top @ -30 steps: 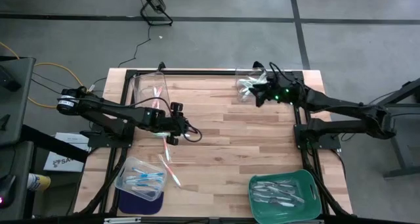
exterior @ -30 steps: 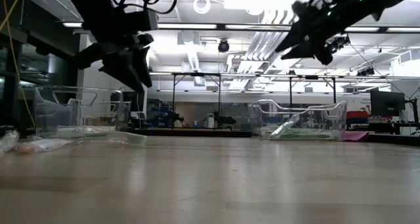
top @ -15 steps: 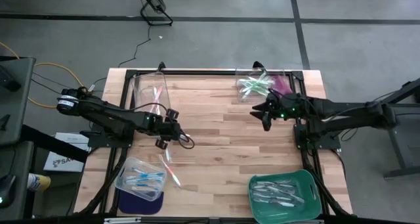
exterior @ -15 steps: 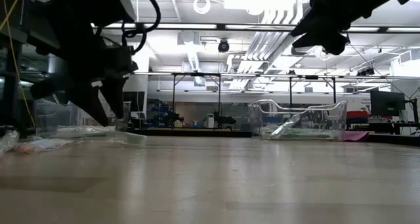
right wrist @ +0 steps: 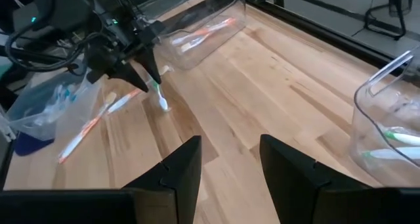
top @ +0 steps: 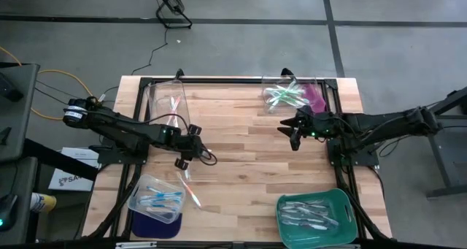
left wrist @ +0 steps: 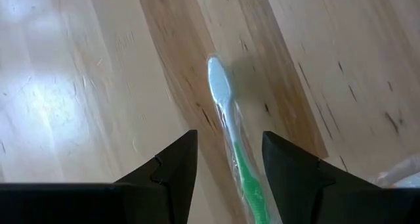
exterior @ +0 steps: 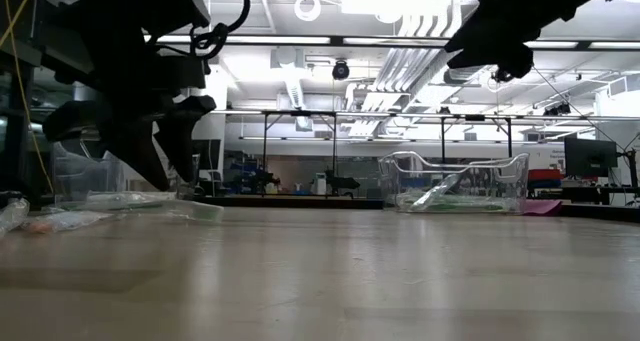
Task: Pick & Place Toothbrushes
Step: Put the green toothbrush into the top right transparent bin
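Two slender black arms of jointed tubes, each ending in a two-fingered claw – left claw point(top: 184, 158), right claw point(top: 293, 134) – with flat, angular matte-black fingers point(left wrist: 172, 166); thin black cables loop beside the wrists, and small green lights glow near the right one

Toothbrush point(left wrist: 230, 129) on table point(top: 241, 176) between tool point(left wrist: 226, 175) fingers

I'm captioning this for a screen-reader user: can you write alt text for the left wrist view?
The left gripper points down at a wooden table, its two dark fingers open on either side of a green toothbrush lying on the wood. The brush's pale head points away from the gripper, and its green handle runs back between the fingers.
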`<state>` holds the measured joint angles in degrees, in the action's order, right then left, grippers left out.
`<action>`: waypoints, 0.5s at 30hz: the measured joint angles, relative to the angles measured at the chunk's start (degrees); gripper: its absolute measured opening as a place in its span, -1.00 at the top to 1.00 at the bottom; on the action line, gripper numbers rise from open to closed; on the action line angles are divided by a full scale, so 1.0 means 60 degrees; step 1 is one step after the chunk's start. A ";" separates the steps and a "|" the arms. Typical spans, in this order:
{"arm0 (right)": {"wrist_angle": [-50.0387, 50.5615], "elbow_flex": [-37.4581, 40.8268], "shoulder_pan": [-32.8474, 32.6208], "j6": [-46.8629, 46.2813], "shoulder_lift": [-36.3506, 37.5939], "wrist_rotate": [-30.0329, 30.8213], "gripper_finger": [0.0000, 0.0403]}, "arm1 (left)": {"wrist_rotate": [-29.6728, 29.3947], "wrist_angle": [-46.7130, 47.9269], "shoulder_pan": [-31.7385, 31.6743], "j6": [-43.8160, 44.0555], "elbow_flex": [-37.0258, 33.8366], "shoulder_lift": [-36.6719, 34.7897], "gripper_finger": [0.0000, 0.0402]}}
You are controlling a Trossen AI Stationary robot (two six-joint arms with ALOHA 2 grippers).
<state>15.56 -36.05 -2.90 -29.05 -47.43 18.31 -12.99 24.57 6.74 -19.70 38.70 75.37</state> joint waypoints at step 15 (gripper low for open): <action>-0.1461 0.0000 -0.1129 -0.0132 -0.1700 0.0502 0.27 | -0.0117 -0.0130 -0.0034 0.0359 -0.0004 0.0717 0.19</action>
<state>6.79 -36.05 -9.67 -29.84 -57.63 21.32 -13.69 23.79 6.54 -17.54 38.68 79.68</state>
